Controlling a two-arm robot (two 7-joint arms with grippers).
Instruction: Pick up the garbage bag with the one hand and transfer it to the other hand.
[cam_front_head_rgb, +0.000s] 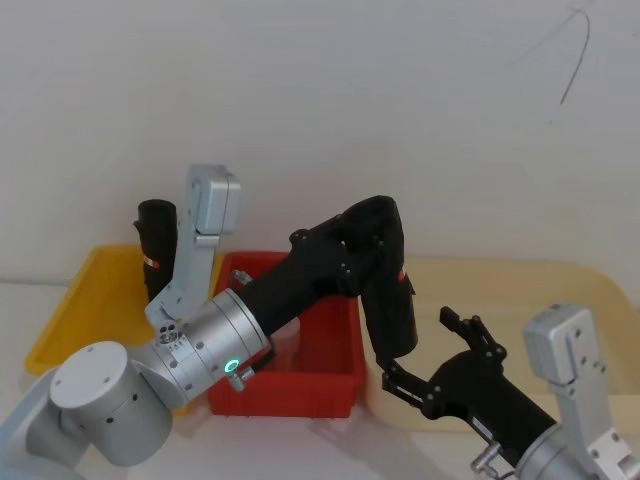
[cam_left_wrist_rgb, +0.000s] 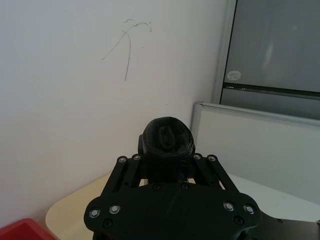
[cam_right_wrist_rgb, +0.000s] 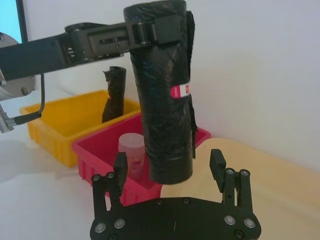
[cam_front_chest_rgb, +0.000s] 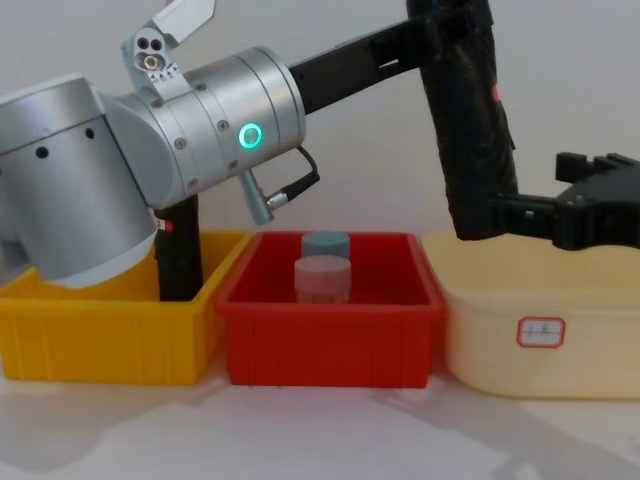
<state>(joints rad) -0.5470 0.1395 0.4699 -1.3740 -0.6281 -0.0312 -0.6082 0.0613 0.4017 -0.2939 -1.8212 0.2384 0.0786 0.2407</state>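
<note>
The garbage bag (cam_front_head_rgb: 391, 300), a tight black roll with a small red mark, hangs upright above the seam between the red bin (cam_front_head_rgb: 330, 385) and the cream bin (cam_front_head_rgb: 500, 285). My left gripper (cam_front_head_rgb: 372, 232) is shut on its upper end; from that wrist I look at the roll's end face (cam_left_wrist_rgb: 167, 140). My right gripper (cam_right_wrist_rgb: 168, 162) is open, its two fingers standing either side of the roll's lower end (cam_right_wrist_rgb: 167, 125) without pressing on it. From the chest, the roll (cam_front_chest_rgb: 472, 130) drops from the left gripper (cam_front_chest_rgb: 440, 30) to the right gripper (cam_front_chest_rgb: 540, 195).
A second black roll (cam_front_chest_rgb: 180, 260) stands in the yellow bin (cam_front_chest_rgb: 100, 340) on the left. The red bin (cam_front_chest_rgb: 330, 330) holds a pink jar (cam_front_chest_rgb: 322, 280) and a blue-capped jar (cam_front_chest_rgb: 325, 243). The cream bin (cam_front_chest_rgb: 540, 300) lies under my right gripper. A wall is close behind.
</note>
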